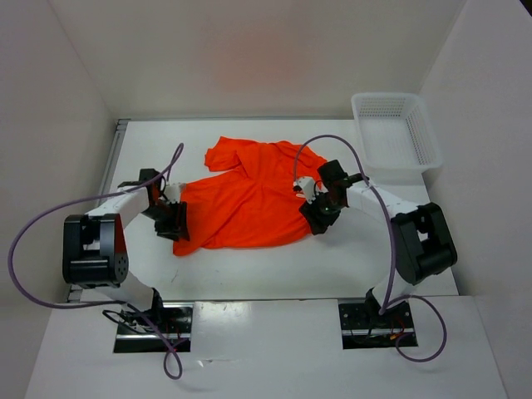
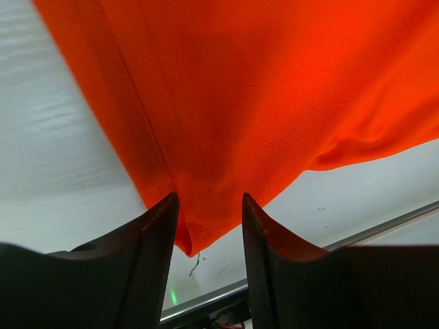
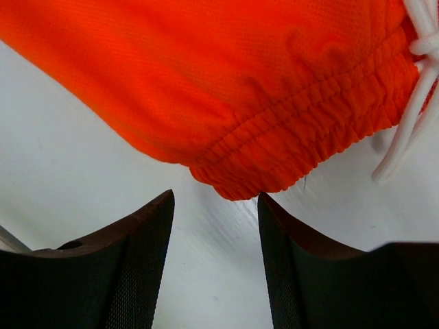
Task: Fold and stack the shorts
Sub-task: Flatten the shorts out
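The orange shorts lie spread and rumpled on the white table. My left gripper is at their near left corner. In the left wrist view it is open, and the hem corner of the shorts reaches between the fingertips. My right gripper is at the right edge of the shorts. In the right wrist view it is open and empty, with the elastic waistband corner just beyond the tips. The white drawstring hangs at the right.
A white mesh basket stands at the back right corner of the table. White walls enclose the table on three sides. The table's metal front edge shows in the left wrist view.
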Controlling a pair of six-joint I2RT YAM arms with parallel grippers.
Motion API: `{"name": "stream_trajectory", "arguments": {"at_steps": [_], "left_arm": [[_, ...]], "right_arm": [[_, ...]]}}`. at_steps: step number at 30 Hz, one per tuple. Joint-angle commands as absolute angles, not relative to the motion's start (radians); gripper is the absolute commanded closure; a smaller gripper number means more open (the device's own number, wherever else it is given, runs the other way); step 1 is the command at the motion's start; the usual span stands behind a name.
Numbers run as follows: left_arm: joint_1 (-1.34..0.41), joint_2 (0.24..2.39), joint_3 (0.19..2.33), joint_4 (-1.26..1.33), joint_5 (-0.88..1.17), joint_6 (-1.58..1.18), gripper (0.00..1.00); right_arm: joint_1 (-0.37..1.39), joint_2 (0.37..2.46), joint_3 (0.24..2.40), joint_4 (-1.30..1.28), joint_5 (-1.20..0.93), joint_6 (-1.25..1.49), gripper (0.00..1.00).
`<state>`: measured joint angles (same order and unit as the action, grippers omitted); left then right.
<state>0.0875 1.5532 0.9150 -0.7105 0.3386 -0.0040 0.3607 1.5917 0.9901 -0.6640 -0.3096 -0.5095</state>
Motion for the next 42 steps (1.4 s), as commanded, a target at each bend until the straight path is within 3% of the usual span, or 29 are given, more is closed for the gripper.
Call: {"name": "stream_trajectory", "arguments": {"at_steps": [1, 10, 12, 15, 16, 21, 27, 28, 30, 31, 42], "left_arm": [[0.064, 1.604, 0.906, -0.715, 0.285, 0.000, 0.50], [0.055, 1.651, 0.928, -0.769, 0.248, 0.000, 0.54], [0.055, 1.660, 0.939, -0.794, 0.274, 0.000, 0.58], [0.055, 1.683, 0.949, -0.821, 0.296, 0.000, 0.77], [0.055, 1.693, 0.960, -0.821, 0.317, 0.000, 0.88], [0.055, 1.694, 0.997, -0.862, 0.379, 0.000, 0.98], [0.147, 1.655, 1.118, -0.828, 0.420, 0.000, 0.99], [0.158, 1.645, 1.127, -0.828, 0.420, 0.000, 0.99], [0.158, 1.634, 1.138, -0.828, 0.420, 0.000, 0.99], [0.158, 1.625, 1.138, -0.828, 0.420, 0.000, 0.99], [0.225, 1.569, 1.150, -0.810, 0.397, 0.000, 1.00]], "right_arm": [[0.362, 1.621, 0.980, -0.574, -0.295, -0.463, 0.43], [0.362, 1.640, 0.989, -0.563, -0.295, -0.454, 0.43], [0.362, 1.640, 0.989, -0.554, -0.295, -0.454, 0.49], [0.362, 1.649, 0.989, -0.543, -0.304, -0.445, 0.65], [0.362, 1.649, 0.989, -0.543, -0.304, -0.445, 0.69], [0.362, 1.649, 0.999, -0.543, -0.295, -0.445, 0.99], [0.362, 1.618, 1.019, -0.575, -0.327, -0.454, 1.00], [0.362, 1.608, 1.019, -0.586, -0.327, -0.454, 0.72], [0.362, 1.597, 1.009, -0.609, -0.327, -0.471, 0.46], [0.362, 1.597, 0.997, -0.609, -0.346, -0.471, 0.38], [0.353, 1.678, 1.034, -0.612, -0.485, -0.422, 0.31]]}}
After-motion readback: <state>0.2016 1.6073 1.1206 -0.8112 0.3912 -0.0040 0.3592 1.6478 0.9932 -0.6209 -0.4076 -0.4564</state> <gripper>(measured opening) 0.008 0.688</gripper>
